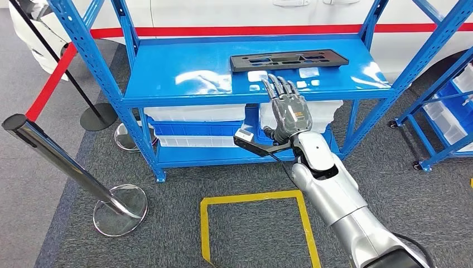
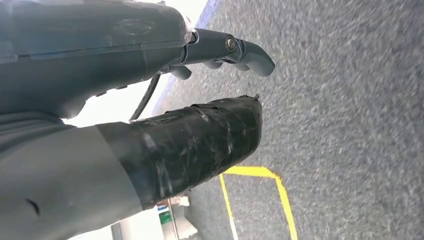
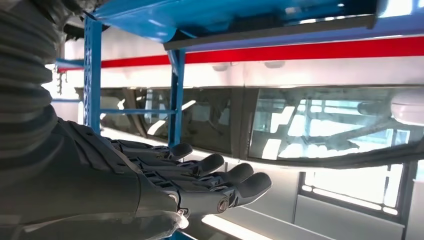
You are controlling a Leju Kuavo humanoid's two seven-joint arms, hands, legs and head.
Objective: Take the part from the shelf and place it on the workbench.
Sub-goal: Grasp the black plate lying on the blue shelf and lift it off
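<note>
**Right hand reaching toward the part on the blue shelf**

Head view, nearest first: the silver right arm rises toward the blue metal shelf (image 1: 184, 72). At the shelf's front edge, the dark grey right hand (image 1: 289, 106) hovers, fingers spread and straight, holding nothing. Just beyond the fingertips, toward the back of the shelf's top level, lies the flat black plastic part (image 1: 289, 60), long and slotted, untouched. The left hand (image 2: 220, 52) hangs over grey carpet, fingers open with nothing in them. A good grasp likely means sliding the hand further forward, then closing across the part's narrow width near its middle so it lifts level.
</note>
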